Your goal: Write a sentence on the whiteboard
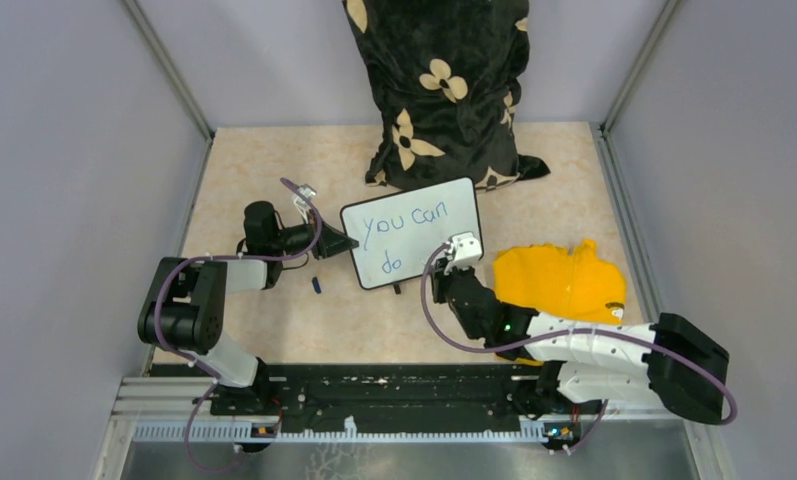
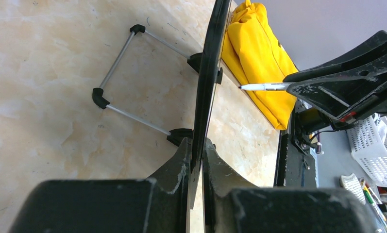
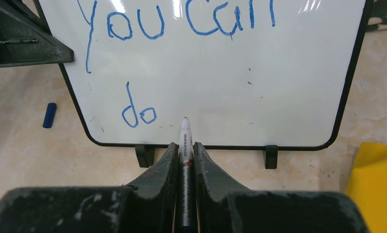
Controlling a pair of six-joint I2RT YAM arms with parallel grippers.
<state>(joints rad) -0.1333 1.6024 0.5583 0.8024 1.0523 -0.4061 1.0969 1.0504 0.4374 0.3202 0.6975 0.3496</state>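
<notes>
Three blue words (image 3: pixel 150 37), black-rimmed whiteboard (image 3: pixel 278 73)

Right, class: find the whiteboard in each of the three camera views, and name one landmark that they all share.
Top external: the whiteboard stands mid-table, before the patterned pillow.
Left wrist: edge-on, its thin black rim clamped in the left gripper.
Right wrist: the board face-on, filling the upper picture above the marker.
Shared landmark: the yellow cloth, beside the board in all three.
</notes>
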